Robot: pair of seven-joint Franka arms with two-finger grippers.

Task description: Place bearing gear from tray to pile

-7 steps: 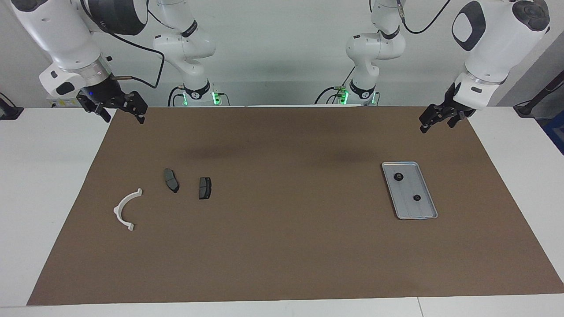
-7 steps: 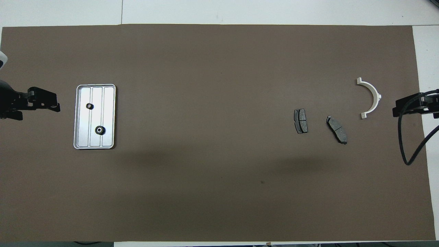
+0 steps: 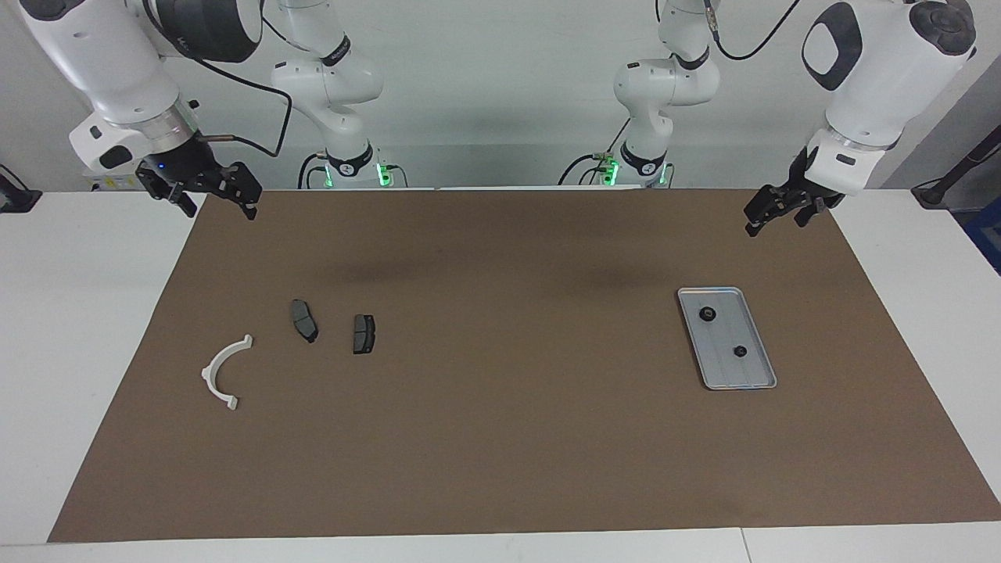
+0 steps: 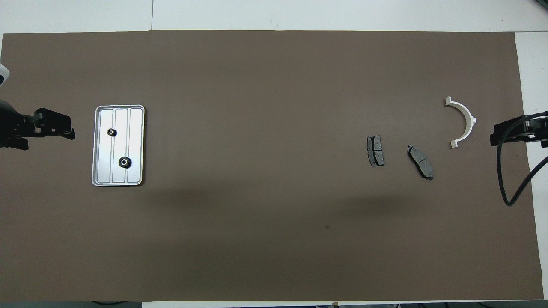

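Note:
The silver tray (image 3: 752, 375) lies toward the left arm's end of the table and also shows in the overhead view (image 4: 136, 141). Two small black bearing gears (image 3: 708, 314) (image 3: 739, 352) rest in it, one nearer the robots; both show from overhead (image 4: 124, 162) (image 4: 111, 132). The pile lies toward the right arm's end: a white semicircular bracket (image 3: 209, 372) (image 4: 471, 119) and two dark brake pads (image 3: 304, 320) (image 3: 364, 334) (image 4: 421, 161) (image 4: 375, 151). My left gripper (image 3: 773, 215) (image 4: 68, 130) hangs open and empty above the mat beside the tray. My right gripper (image 3: 219, 199) (image 4: 496, 134) hangs open and empty above the mat's edge by the bracket.
A brown mat (image 3: 500, 438) covers most of the white table (image 3: 78, 313). A black cable (image 4: 507, 179) loops down from the right arm over the mat's edge.

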